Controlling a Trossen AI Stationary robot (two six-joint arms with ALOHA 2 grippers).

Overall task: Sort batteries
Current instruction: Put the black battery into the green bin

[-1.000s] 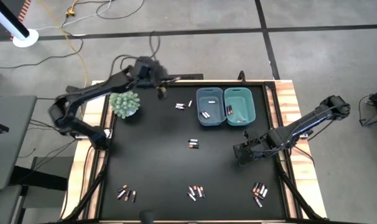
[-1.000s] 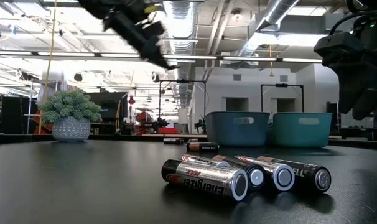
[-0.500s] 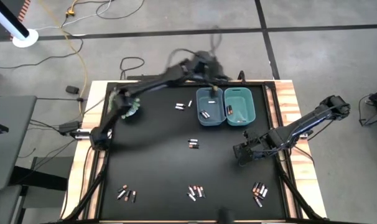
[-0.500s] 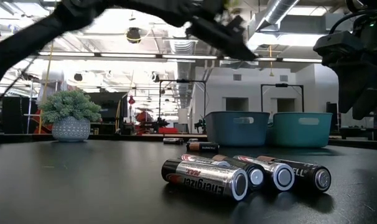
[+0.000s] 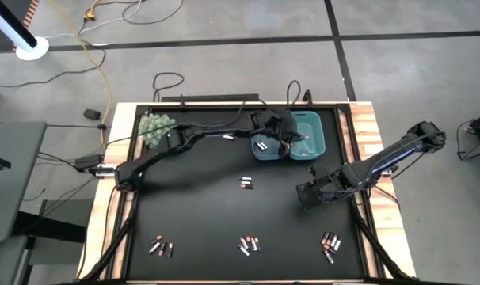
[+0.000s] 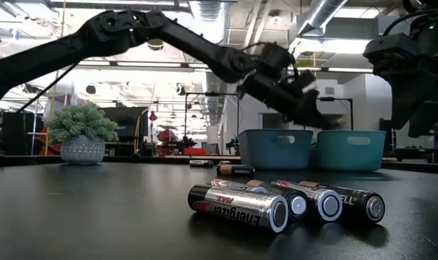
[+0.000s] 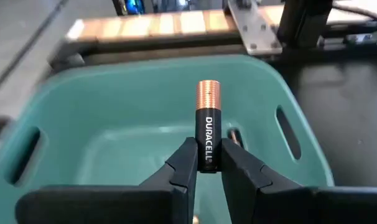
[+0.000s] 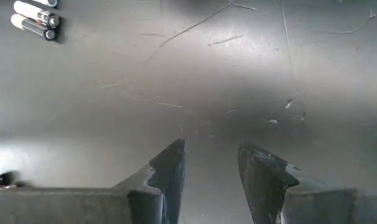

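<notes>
My left gripper (image 7: 207, 144) is shut on a dark battery with a copper end (image 7: 207, 118) and hangs over the teal bin (image 7: 114, 118), which in the high view is the right-hand one (image 5: 313, 136) of two. The blue bin (image 5: 264, 131) stands beside it with batteries lying on its floor (image 5: 261, 146). Loose batteries lie on the black table (image 5: 245, 183), (image 5: 228, 136), and in groups near the front edge (image 5: 161, 247), (image 5: 249, 244), (image 5: 330, 244). My right gripper (image 8: 211, 149) waits open above bare table at the right (image 5: 307, 194). My left gripper pinches the battery's dark lower end (image 7: 207, 160) between its two fingers (image 7: 186, 163). The battery lies along the fingers and sticks out past them, its copper end (image 7: 207, 96) foremost. The fingers come slanting down from the table's left, and the battery is lifted clear above the teal bin.
A small potted plant (image 5: 154, 127) stands at the far left corner under the left arm. Wooden rails (image 5: 365, 119) frame the black table. A cluster of batteries (image 6: 284, 204) lies close to the low camera. No batteries lie near my right gripper.
My left arm has swung out from the far left corner by the plant toward the table's right and down, stretching until its gripper, tipped downward, hangs over the teal bin.
</notes>
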